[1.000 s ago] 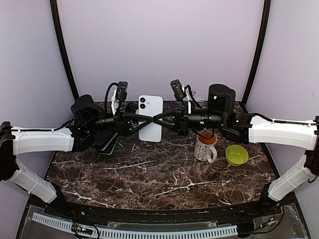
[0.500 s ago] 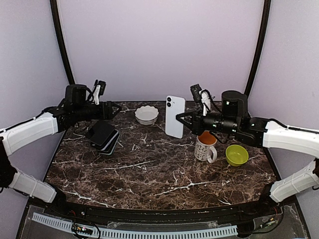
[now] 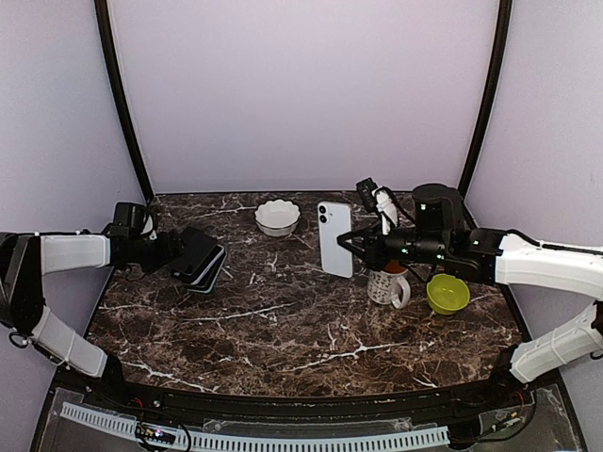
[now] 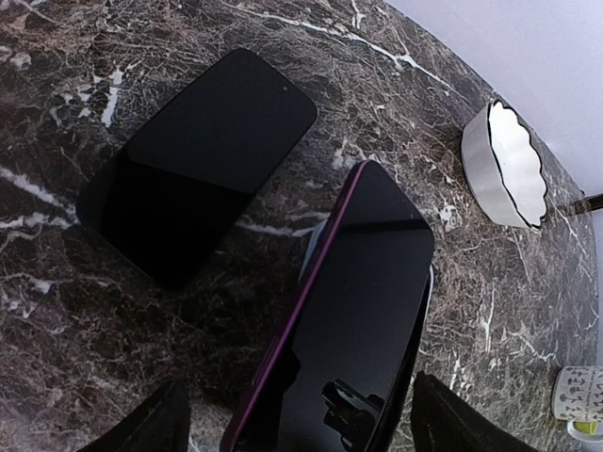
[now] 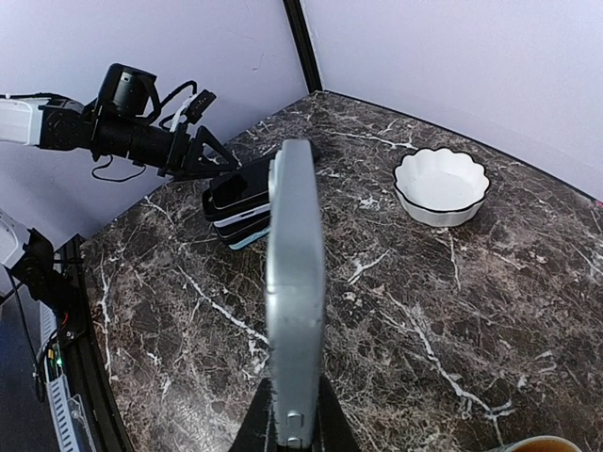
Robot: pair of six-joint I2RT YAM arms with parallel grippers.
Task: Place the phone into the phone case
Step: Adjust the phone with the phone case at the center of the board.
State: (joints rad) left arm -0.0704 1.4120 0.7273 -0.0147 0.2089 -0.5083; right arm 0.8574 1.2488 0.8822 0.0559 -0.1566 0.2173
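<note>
on my dark brown marble tabletop with white veins i see three dishes. a white bowl with a wavy rim and a thin dark line on the rim stands near the far edge, about at the middle. near the right edge stands a white mug with a small dark pattern, orange inside, its handle turned to the right. a lime green bowl stands upright just beside it, on its right.
</note>
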